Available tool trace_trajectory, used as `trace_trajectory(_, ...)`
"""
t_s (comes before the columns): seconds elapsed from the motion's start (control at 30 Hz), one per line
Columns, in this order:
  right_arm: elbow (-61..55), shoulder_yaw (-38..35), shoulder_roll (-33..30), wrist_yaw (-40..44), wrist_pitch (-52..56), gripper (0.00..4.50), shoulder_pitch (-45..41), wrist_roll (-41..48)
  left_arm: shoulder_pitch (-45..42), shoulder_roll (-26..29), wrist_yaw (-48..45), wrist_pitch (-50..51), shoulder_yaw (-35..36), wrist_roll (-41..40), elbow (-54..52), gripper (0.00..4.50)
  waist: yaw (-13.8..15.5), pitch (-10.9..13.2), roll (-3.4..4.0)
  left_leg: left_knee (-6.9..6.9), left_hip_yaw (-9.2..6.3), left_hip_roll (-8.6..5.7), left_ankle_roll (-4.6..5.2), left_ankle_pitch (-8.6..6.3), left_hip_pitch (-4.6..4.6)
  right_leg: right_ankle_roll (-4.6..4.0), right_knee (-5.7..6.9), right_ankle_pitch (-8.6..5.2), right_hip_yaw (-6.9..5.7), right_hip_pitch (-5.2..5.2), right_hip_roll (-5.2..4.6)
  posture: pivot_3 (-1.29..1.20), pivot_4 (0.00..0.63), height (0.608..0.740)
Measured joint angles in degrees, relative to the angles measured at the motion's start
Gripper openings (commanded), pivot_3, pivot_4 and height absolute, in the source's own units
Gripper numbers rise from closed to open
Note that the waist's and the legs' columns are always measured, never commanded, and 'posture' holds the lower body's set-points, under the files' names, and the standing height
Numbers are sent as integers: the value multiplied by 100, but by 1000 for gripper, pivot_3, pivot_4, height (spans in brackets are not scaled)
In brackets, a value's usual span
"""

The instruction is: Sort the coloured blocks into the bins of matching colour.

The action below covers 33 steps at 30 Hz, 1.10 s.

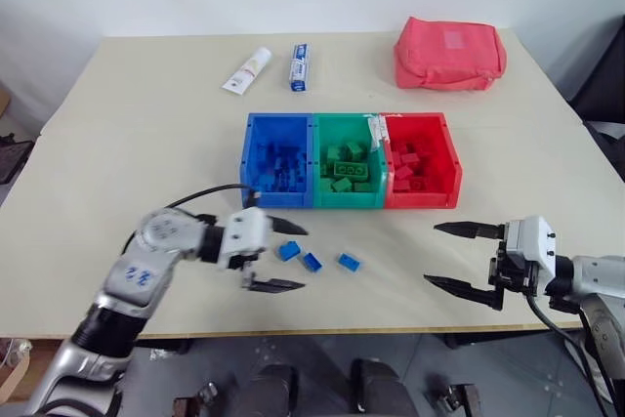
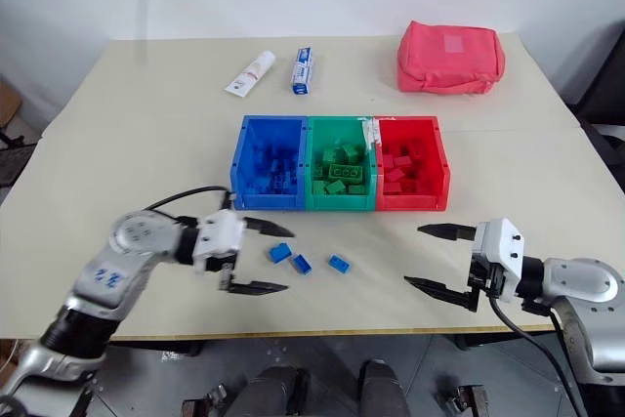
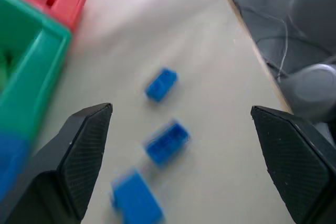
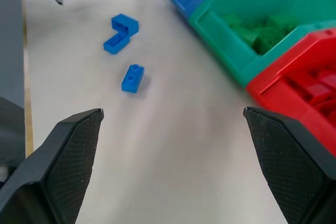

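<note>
Left gripper [image 1: 279, 255]: jaws spread wide, empty, at 9 o'clock of the loose blue blocks.
Right gripper [image 1: 451, 256]: jaws released, empty, at 3 o'clock of them, well apart.
Blue blocks [image 1: 312, 261]: three on the table [image 1: 117, 144], at 6 o'clock of the bins.
Bins [image 1: 312, 204]: blue, green, red, each holding matching blocks.

Three blue blocks loose on the table, bins loaded.
You've got three small blue studded blocks in a row just near-side of the bins: left one [image 1: 289, 251], middle one [image 1: 312, 262], right one [image 1: 349, 262], apart from each other. Behind them the joined bins sit mid-table, open tops up: blue bin [image 1: 251, 158] left, green bin [image 1: 318, 158] centre, red bin [image 1: 452, 168] right, each holding a pile of blocks in its own colour.
</note>
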Motion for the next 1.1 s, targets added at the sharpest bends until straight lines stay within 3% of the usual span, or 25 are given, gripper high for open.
trace_trajectory(0.13,-545,-266,-162,-76,334,4487,491,245,-597,-617,398,217,-884,883,308,4500,44,1,-1,0,1,-5,4,1,0,2,-2,1,-1,3,13,0,150,740)
trace_trajectory(0.3,-900,-384,-114,-292,327,4487,995,244,-963,-998,682,425,-1325,1445,784,4500,12,4,-7,1,3,0,2,2,0,3,0,1,1,1,16,0,150,740)
trace_trajectory(0.43,-1111,-422,-102,-481,333,4500,1148,248,-1103,-1077,702,572,-1389,1631,956,3642,10,4,-7,2,3,-1,2,2,1,3,1,1,1,2,16,0,150,740)
trace_trajectory(0.77,-1193,-448,-102,-680,335,4500,1159,285,-1134,-1040,294,1179,-1505,1606,707,514,22,4,-8,5,2,-3,3,3,1,3,0,1,0,3,14,0,150,740)
trace_trajectory(0.9,-1176,-441,-96,-719,367,4500,973,329,-1087,-995,442,1300,-1332,1575,651,432,20,4,-8,5,2,-2,3,3,0,3,2,1,1,3,13,0,150,740)
trace_trajectory(1.1,-1291,-220,303,-1209,654,4500,414,694,-913,-1405,1420,1755,167,982,80,432,13,5,-8,6,-2,2,1,3,1,3,2,1,-1,2,3,0,150,740)
